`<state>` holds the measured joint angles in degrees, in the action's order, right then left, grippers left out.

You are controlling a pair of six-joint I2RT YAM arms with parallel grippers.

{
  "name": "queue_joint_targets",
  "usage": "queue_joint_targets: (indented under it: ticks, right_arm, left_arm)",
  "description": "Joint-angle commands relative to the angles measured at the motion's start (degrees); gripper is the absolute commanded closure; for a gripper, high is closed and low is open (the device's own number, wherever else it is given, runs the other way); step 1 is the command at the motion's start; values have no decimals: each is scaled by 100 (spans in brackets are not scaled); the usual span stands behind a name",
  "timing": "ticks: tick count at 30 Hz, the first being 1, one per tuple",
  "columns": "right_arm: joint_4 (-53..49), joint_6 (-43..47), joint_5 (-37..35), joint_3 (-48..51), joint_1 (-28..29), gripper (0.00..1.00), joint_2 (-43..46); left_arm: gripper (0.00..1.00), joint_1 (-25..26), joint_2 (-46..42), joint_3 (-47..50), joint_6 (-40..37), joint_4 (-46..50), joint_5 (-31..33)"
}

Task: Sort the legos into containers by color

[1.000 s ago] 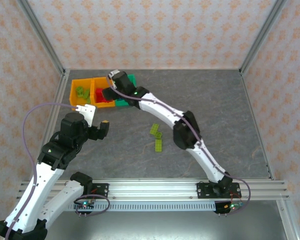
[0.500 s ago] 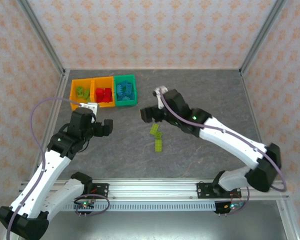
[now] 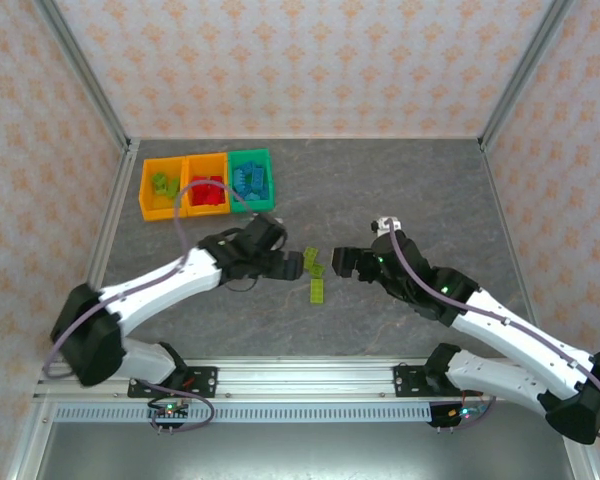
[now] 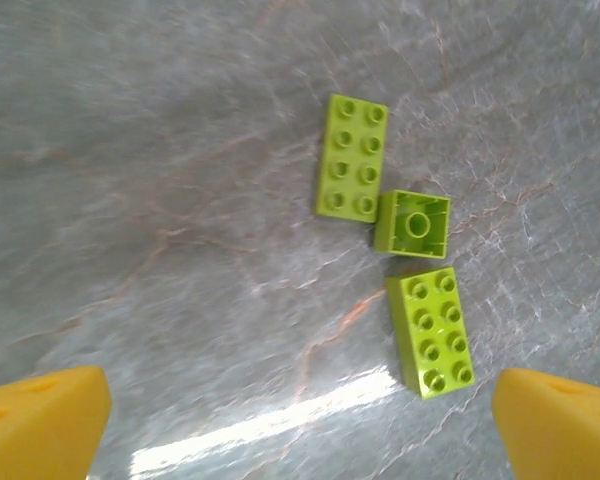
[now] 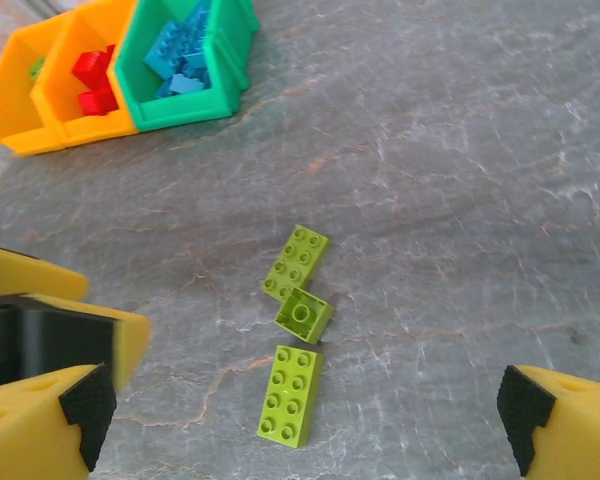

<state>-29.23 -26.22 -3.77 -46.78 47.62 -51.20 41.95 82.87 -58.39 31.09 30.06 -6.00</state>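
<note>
**Three green bricks sit between two open claws**

Three lime green legos lie in a little row on the gray table [image 3: 430, 190]. From the top, the left claw [image 3: 292, 265] is just beside them at 9 o'clock. The right claw [image 3: 342, 262] waits at 3 o'clock, a bit farther off, so the left one is nearer.

Both claws are spread wide apart and hold nothing. The left claw's yellow fingers [image 4: 40, 415] sit far out at each side of its own camera view.

From that camera, the bricks are on the right, from 4 up to 1 o'clock. The near long brick [image 4: 430, 332] comes first, then the small square brick [image 4: 413, 222], then the far long brick [image 4: 353, 158]. The near brick's long side runs about 12 to 6, and the fingers stand at 9 and 3. I think they could pinch it across its short side without much turning.

The square brick is tucked tight between the two long ones — touching or almost. A grab might bump it.

The containers [image 3: 185, 185] are well apart from the bricks, at 10 o'clock from the top. Green bricks already lie in the left orange bin [image 3: 145, 185]. The floor on the way there is open and the walls are far — but two claws reaching in together could knock each other.
</note>
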Motion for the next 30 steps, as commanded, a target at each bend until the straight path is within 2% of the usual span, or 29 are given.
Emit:
queue_joint_targets:
  ticks: [1, 9, 13, 21, 30]
  right_arm:
    - [-214, -362, -387, 92, -33, 0, 136]
    - [-274, -484, -416, 194, -42, 0, 172]
    - [-324, -482, -424, 217, -42, 0, 172]
    - [-494, -406, -371, 132, -42, 0, 172]
    - [-439, -444, -152, 72, -51, 0, 115]
  left_arm:
    - [4, 137, 701, -579, 263, -456, 308]
    - [6, 120, 2616, -2219, 146, 253, 689]
    - [12, 120, 3179, -2458, 208, 260, 731]
    - [42, 72, 3607, -2350, 290, 209, 837]
    - [72, 61, 3095, -1729, 312, -34, 971]
